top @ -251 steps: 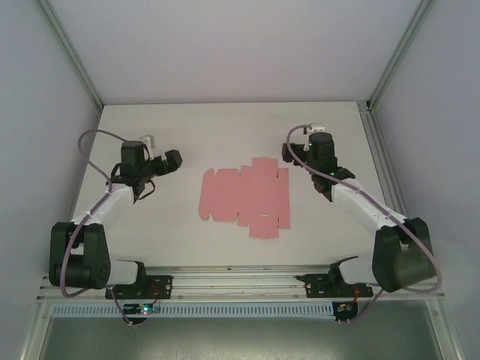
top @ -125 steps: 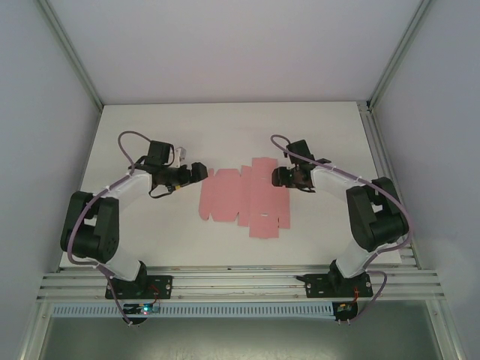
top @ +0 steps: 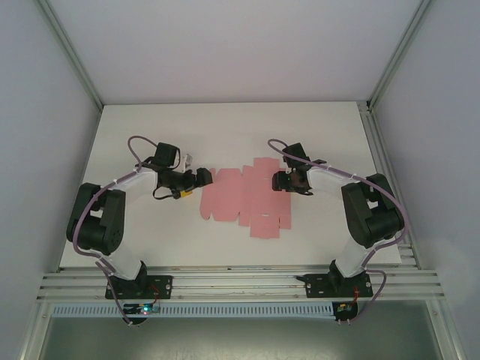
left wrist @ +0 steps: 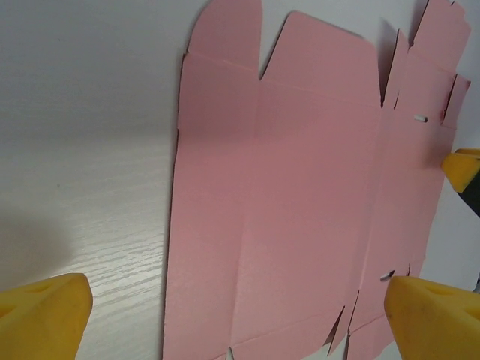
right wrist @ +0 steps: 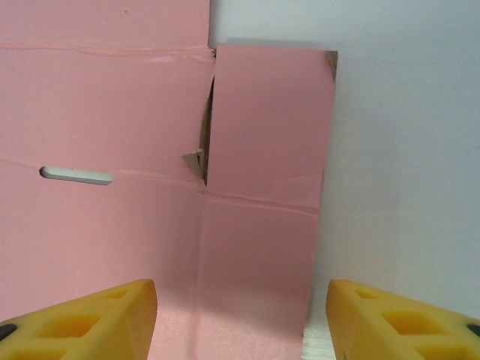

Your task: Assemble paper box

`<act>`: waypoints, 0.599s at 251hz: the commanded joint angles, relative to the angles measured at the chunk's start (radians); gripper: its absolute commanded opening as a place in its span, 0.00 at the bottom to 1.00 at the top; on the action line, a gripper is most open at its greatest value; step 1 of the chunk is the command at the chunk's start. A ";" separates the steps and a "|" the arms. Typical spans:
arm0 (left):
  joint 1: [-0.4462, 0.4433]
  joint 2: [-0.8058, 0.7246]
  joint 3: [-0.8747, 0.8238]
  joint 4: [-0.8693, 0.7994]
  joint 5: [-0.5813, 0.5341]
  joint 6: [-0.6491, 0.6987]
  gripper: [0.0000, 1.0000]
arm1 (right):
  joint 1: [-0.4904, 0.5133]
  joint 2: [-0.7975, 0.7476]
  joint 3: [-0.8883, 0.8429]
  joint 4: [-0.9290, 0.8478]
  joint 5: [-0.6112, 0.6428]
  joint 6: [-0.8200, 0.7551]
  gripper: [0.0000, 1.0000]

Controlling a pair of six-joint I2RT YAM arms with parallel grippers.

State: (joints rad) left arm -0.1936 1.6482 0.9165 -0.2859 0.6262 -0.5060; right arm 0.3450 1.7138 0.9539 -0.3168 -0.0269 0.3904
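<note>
The paper box (top: 244, 199) is an unfolded pink sheet lying flat on the table (top: 225, 127), between my two arms, with every flap down. My left gripper (top: 201, 178) is at its left edge and my right gripper (top: 279, 180) is over its right edge, by the far flaps. The left is spread wide, the right is partly open and closing, and both hold nothing. In the left wrist view my yellow fingers (left wrist: 45, 311) straddle the left panels, and in the right wrist view they straddle a narrow side flap (right wrist: 262, 150).

My main worry is the card itself. It is thin and lies flush with the table, so a finger coming in low may skate over the edge or shove the whole sheet instead of getting under it. With both arms closing from opposite sides, that push could buckle the middle panels along a line that is no crease.

The second risk is at the right flap. Beside its fold the cut edge (right wrist: 196, 159) looks ragged and lifted. It may be a small tear, though the close view leaves me unsure. Pinching there and pulling hard could rip it further, toward the slot (right wrist: 75, 175) that a tab will need.
</note>
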 commanded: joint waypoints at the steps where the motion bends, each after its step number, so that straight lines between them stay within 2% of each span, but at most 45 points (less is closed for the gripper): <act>1: -0.012 0.019 0.022 -0.038 0.002 -0.007 1.00 | 0.020 -0.002 0.019 -0.019 0.057 -0.002 0.61; 35: -0.013 0.035 0.021 -0.051 -0.002 -0.005 1.00 | 0.025 0.016 0.026 -0.011 -0.007 -0.008 0.58; 74: -0.013 0.056 0.019 -0.037 0.010 -0.012 1.00 | 0.035 0.054 0.023 0.009 -0.018 0.011 0.58; 106: -0.017 0.068 0.022 -0.027 0.039 -0.015 0.97 | 0.046 0.074 0.027 0.051 -0.060 0.014 0.57; 150: -0.021 0.076 0.004 0.043 0.115 -0.043 0.92 | 0.069 0.122 0.050 0.012 0.009 0.015 0.53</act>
State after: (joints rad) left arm -0.1974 1.7008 0.9207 -0.2905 0.6449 -0.5144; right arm 0.3794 1.7634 0.9852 -0.3290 0.0048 0.3939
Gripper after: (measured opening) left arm 0.933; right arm 0.540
